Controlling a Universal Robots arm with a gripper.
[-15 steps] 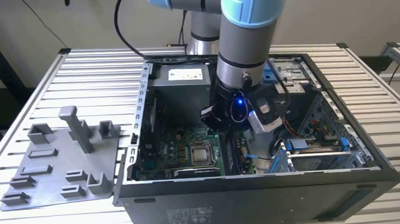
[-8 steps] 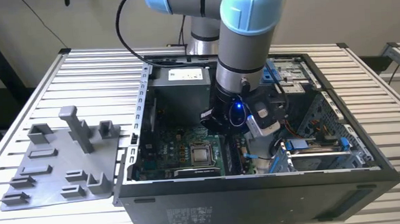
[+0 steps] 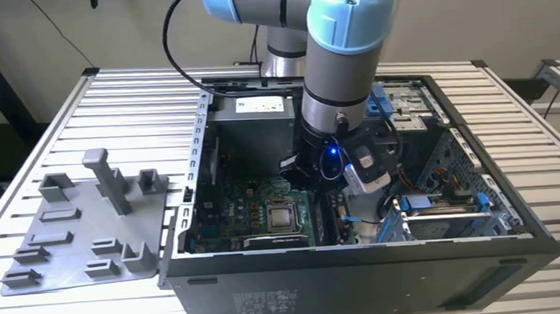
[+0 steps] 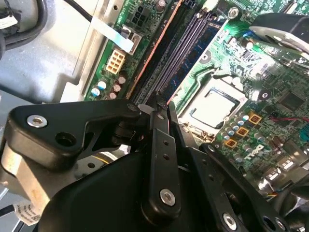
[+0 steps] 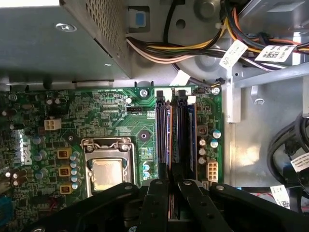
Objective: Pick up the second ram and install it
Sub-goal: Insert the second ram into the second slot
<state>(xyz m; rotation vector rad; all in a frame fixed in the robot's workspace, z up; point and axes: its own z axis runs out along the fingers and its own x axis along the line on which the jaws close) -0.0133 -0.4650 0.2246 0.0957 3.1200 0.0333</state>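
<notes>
The second ram (image 5: 169, 140) shows edge-on as a thin orange-blue strip along the memory slots of the green motherboard (image 5: 111, 116). In the second wrist view the ram (image 4: 154, 48) runs away from the fingertips as a long dark stick with an orange edge. My gripper (image 5: 173, 186) is shut on it, one black finger on each side, and its tips (image 4: 159, 102) meet over the stick's near part. I cannot tell how deep the ram sits in the slot. In the exterior view the arm's wrist (image 3: 330, 161) reaches down into the open computer case (image 3: 363, 282).
An empty black slot (image 5: 180, 135) lies beside the ram. The processor socket (image 5: 107, 174) is close by, the power supply box (image 5: 48, 38) and bundled cables (image 5: 193, 48) stand past the slots' far ends. A grey holder plate (image 3: 73, 232) lies at the exterior view's left.
</notes>
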